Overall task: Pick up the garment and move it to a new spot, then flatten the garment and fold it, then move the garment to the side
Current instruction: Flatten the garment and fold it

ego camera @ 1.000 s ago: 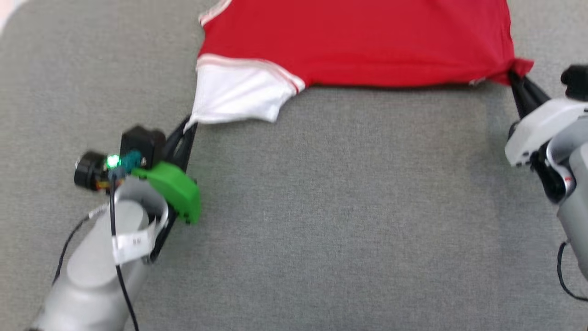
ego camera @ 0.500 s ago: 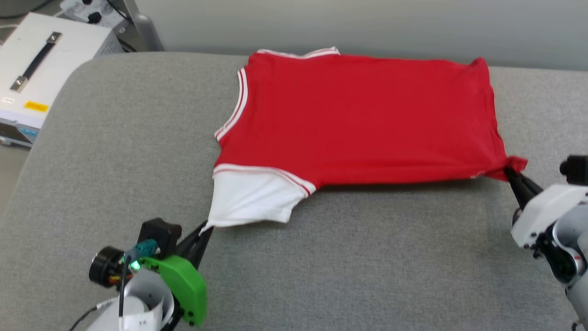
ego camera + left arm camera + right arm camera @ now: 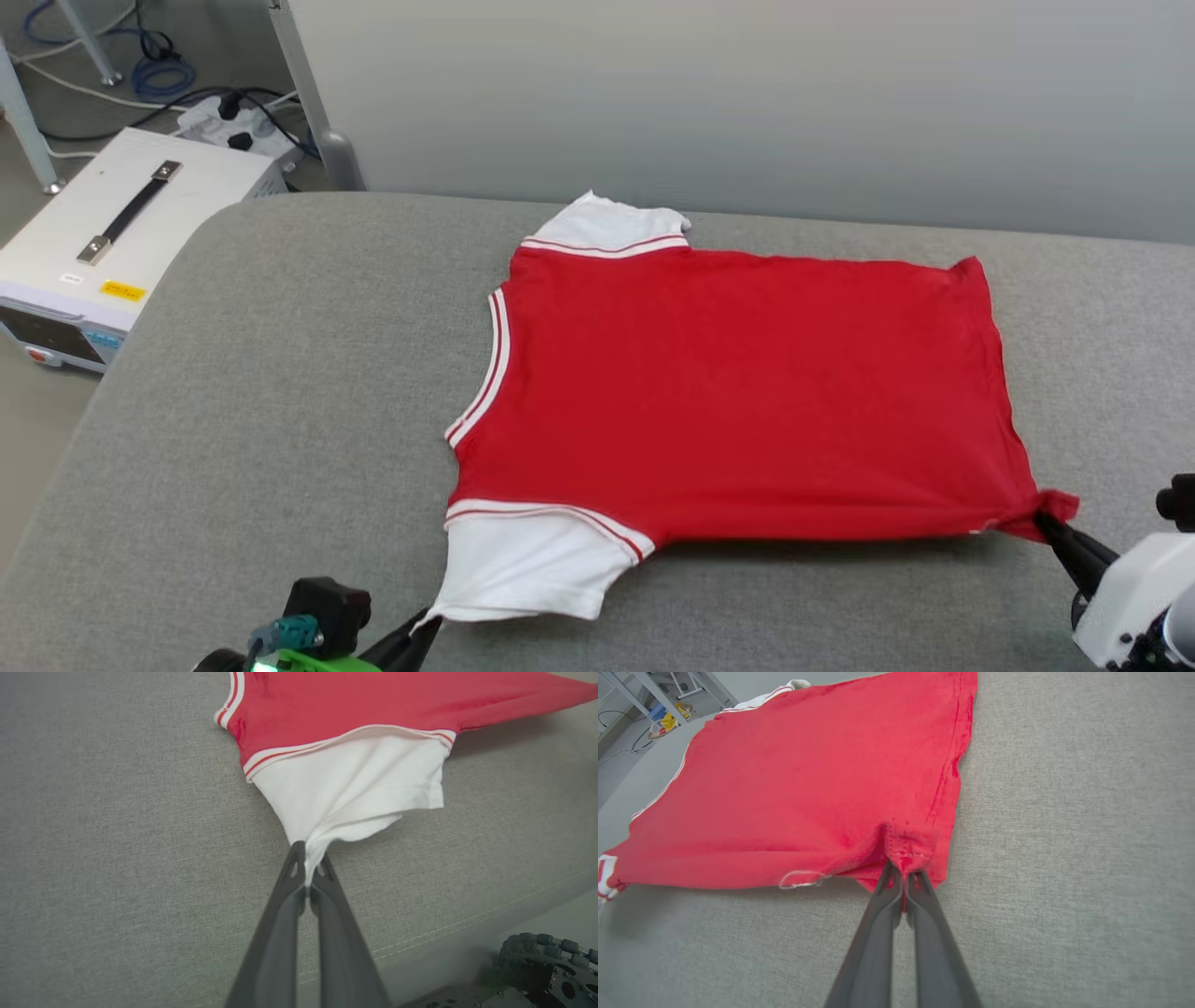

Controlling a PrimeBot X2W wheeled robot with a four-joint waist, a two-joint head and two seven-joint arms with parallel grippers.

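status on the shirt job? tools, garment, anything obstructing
Left tool shut on white sleeve tip. Right tool shut on red hem corner. Garment spread out, plain side up, on grey cushion. White box off left, apart.

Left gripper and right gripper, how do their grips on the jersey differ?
The left gripper pinches a corner of the white sleeve; the right gripper pinches a red hem corner. The left gripper's cloth is drawn to a point; the right gripper's is bunched in a tuft. Both are shut on the garment, spread on the grey cushion.
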